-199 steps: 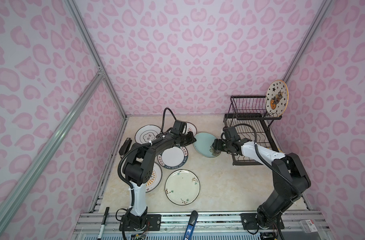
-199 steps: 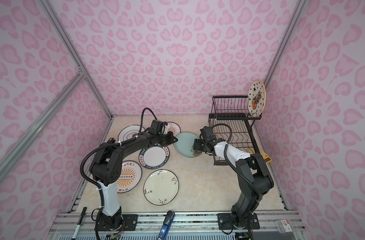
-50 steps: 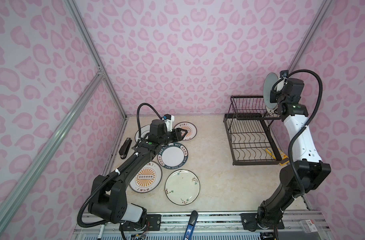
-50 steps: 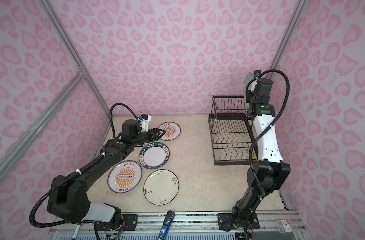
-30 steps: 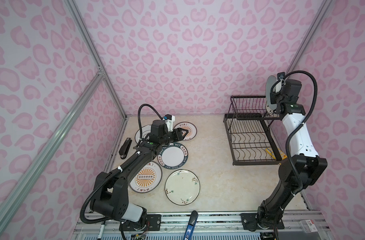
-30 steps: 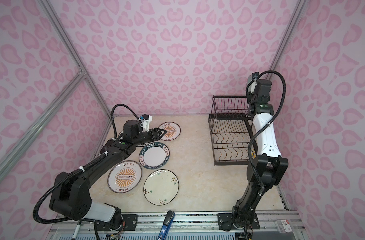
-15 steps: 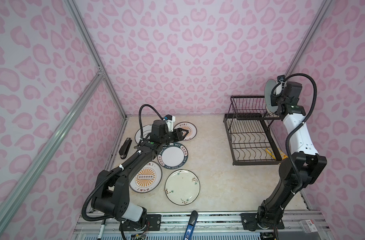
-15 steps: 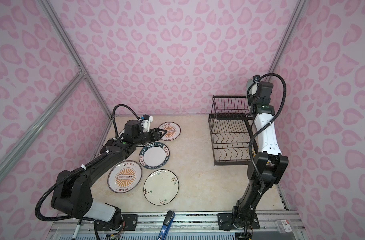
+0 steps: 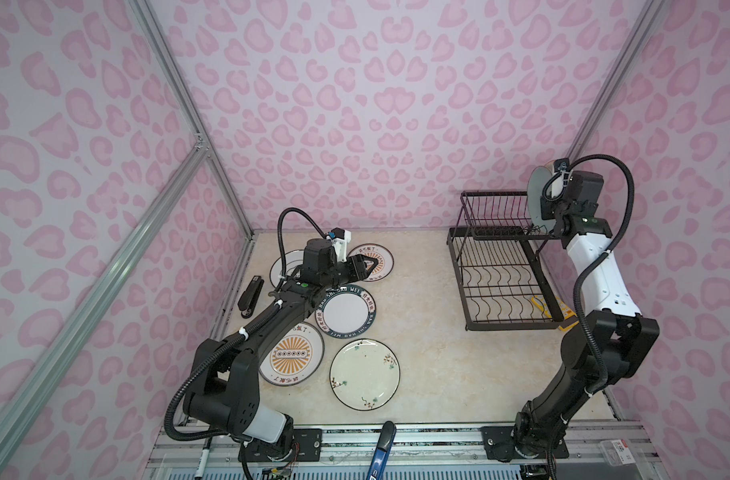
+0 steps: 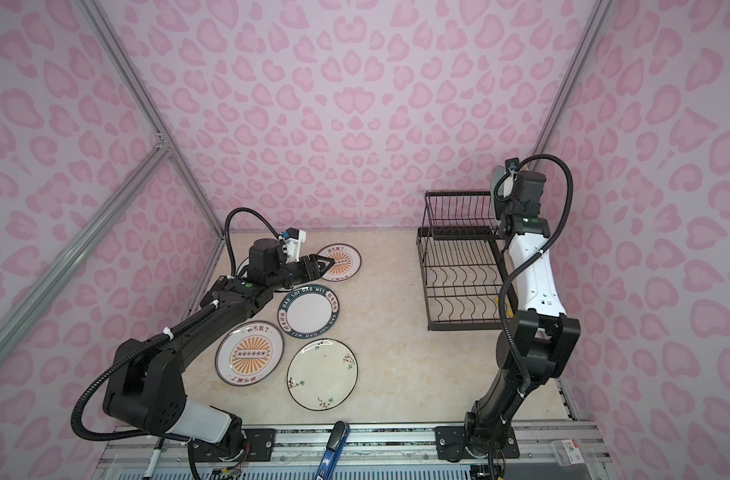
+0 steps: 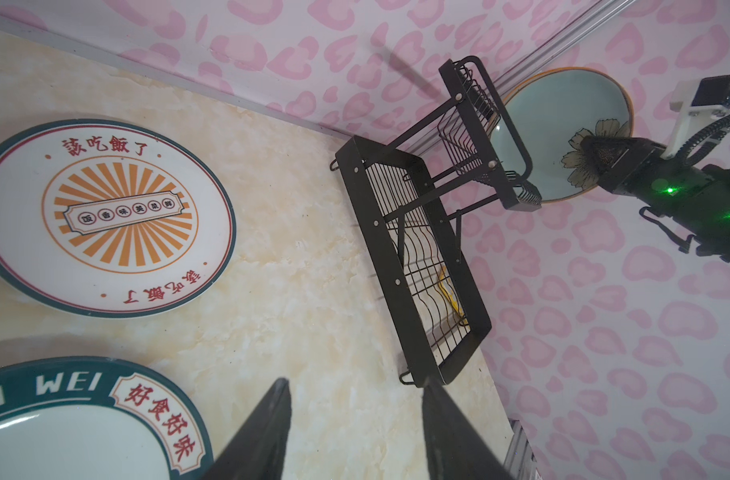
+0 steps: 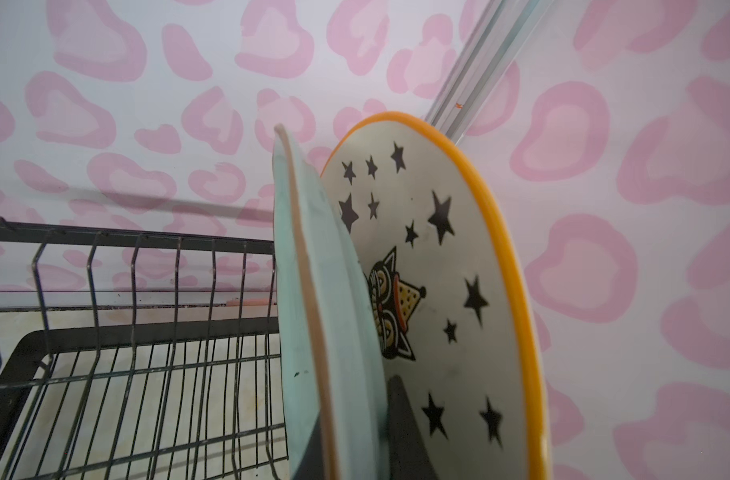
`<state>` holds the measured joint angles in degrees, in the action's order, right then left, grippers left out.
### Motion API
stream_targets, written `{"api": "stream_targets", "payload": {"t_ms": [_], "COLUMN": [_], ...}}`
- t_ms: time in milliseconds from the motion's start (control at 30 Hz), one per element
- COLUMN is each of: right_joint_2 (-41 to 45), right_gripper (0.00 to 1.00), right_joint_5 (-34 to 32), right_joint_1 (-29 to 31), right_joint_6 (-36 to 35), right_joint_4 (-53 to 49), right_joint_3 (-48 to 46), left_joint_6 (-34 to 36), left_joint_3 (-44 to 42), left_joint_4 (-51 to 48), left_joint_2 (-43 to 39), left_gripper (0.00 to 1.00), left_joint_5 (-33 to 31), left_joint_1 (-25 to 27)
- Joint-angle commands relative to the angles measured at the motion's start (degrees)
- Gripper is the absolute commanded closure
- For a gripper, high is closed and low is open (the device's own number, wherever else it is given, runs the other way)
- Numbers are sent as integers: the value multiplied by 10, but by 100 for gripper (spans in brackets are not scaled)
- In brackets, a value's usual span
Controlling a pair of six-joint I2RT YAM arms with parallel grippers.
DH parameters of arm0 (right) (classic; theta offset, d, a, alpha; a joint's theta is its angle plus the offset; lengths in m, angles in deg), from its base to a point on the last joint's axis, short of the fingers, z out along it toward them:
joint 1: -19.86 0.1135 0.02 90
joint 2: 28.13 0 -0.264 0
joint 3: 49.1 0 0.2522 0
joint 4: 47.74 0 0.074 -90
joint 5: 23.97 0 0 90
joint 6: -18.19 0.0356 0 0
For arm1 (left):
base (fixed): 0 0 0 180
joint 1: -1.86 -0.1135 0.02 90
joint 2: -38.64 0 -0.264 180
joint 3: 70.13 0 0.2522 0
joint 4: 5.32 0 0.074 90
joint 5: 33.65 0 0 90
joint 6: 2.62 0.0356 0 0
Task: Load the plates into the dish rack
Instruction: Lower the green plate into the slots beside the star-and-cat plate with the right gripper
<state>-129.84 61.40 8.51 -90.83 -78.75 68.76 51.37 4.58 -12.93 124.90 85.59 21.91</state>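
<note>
The pale blue flowered plate (image 12: 309,291) is held upright, on edge, by the right tool (image 12: 357,432), whose jaws are closed on its rim. It is kept at the far right end of the dish rack (image 9: 513,326), at the raised upper tier, just beside the starry orange-rimmed plate (image 12: 438,270) that stands there. The edge-on posture is judged to suit the wire slots, which would take a plate only upright. Whether the blue plate's bottom edge is seated between the wires cannot be told, as that part is covered by the tool and cut off in the right wrist view.

The left tool (image 10: 319,264) is held well above the surface (image 9: 430,311) at the far left, its jaws about half open with nothing between them. This is judged a waiting posture near the next pickup. Its tips show in front of the far orange-sunburst plate (image 11: 106,216), high above the table. The near orange-sunburst plate (image 9: 292,353) and the cream sprigged plate (image 9: 365,374) are laid flat nearer. The white plate (image 9: 278,270) is largely hidden behind the left arm. A yellow thing (image 9: 542,305) under the lower tier cannot be made out.
</note>
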Motion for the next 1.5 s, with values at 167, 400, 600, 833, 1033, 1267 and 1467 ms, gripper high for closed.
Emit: {"api": "stream_targets", "payload": {"t_ms": [167,400,600,833,1033,1267,1467], "right_joint_2": [15,6,1,-4,-5,-18,-16], "right_gripper": [100,100,100,100,94,88,80], "right_joint_5": [-9,-20,-37,-50,-55,-69,-72], "right_joint_1": [1,6,13,18,20,20,20], "right_joint_6": [12,13,14,14,13,15,16], "right_joint_4": [59,45,44,40,37,29,32], "right_joint_3": [-15,-1,2,6,10,19,18], "left_joint_6": [4,8,7,9,8,12,10], "left_joint_3": [0,-1,4,9,10,11,11], "left_joint_4": [23,19,17,13,13,8,10], "left_joint_2": [-4,-9,-4,0,1,-3,-1], "left_gripper": [47,47,47,47,47,47,47], "left_joint_5": [7,4,7,9,10,6,6], "left_joint_1": [0,0,0,0,0,0,0]}}
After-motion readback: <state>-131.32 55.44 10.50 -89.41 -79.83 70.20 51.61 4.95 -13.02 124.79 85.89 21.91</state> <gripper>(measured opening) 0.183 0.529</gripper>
